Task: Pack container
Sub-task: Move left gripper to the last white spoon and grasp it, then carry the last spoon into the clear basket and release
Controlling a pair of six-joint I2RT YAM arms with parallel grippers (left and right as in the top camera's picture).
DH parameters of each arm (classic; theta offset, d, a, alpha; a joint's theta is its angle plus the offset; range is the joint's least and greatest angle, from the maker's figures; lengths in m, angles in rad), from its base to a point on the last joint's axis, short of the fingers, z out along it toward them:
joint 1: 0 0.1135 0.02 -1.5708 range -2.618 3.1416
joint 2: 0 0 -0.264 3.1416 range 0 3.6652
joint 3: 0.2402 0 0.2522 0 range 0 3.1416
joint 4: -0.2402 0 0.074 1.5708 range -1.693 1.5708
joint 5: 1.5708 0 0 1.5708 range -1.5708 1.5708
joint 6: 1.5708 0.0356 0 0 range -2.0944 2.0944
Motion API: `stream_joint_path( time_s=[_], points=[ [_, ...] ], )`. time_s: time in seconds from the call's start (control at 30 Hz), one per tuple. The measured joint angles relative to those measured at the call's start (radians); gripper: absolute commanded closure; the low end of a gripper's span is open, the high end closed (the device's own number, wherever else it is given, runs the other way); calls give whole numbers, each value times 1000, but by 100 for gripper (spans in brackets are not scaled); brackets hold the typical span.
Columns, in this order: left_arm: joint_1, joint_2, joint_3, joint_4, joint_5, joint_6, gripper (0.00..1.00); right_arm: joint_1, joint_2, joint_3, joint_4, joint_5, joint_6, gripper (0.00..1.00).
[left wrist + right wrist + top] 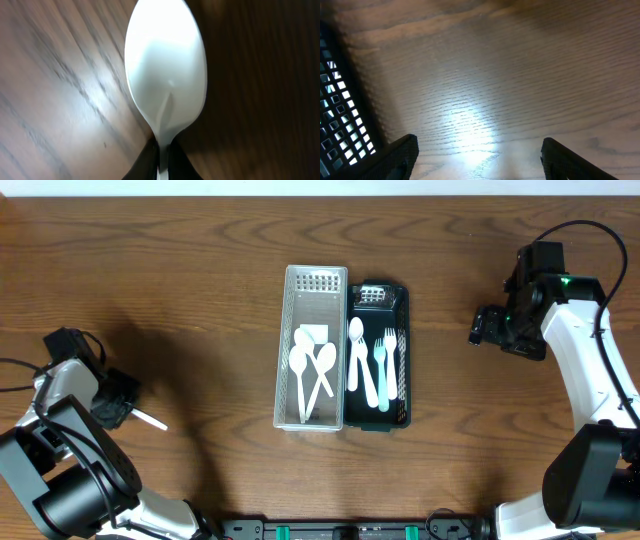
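- The left gripper [161,154] is clamped tight on the neck of a white plastic spoon [165,75]. The bowl juts out ahead of the fingers and faces the wrist camera. Gripping at the neck likely keeps the spoon from swivelling during a carry.
- The spoon sits low over the wooden table [200,270] at the far left, well apart from both baskets. Whether it touches the wood cannot be told.
- The white basket [283,350] already holds white spoons [312,365] laid lengthwise, so it is probably where this one belongs.
- The black basket [406,370] stands directly against it and carries pale cutlery [372,370], also lengthwise.
- The right gripper [479,147] is spread wide with nothing between its fingers. It hangs over bare wood just right of the black basket, seemingly parked out of the way.
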Motion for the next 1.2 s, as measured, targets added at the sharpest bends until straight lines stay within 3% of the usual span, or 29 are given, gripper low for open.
stream_joint_path(
  time_s=[0.27, 0.47, 0.63, 0.87, 1.03, 1.13, 1.2],
  points=[
    [-177, -175, 11, -138, 30, 19, 94, 0, 0, 0, 16, 0, 0, 18],
    [-488, -467, 122, -164, 36, 72, 94, 0, 0, 0, 16, 0, 0, 18],
    [-784, -579, 175, -151, -12, 151, 94, 0, 0, 0, 19, 0, 0, 18],
    [-1089, -476, 178, -120, -69, 241, 94, 0, 0, 0, 19, 0, 0, 18],
    [-1180, -301, 178, -90, -80, 261, 94, 0, 0, 0, 19, 0, 0, 18],
    [-1202, -188, 178, -79, -82, 269, 83, 0, 0, 0, 18, 0, 0, 18],
    [-1204, -129, 178, -77, -85, 270, 67, 0, 0, 0, 18, 0, 0, 18]
  ],
)
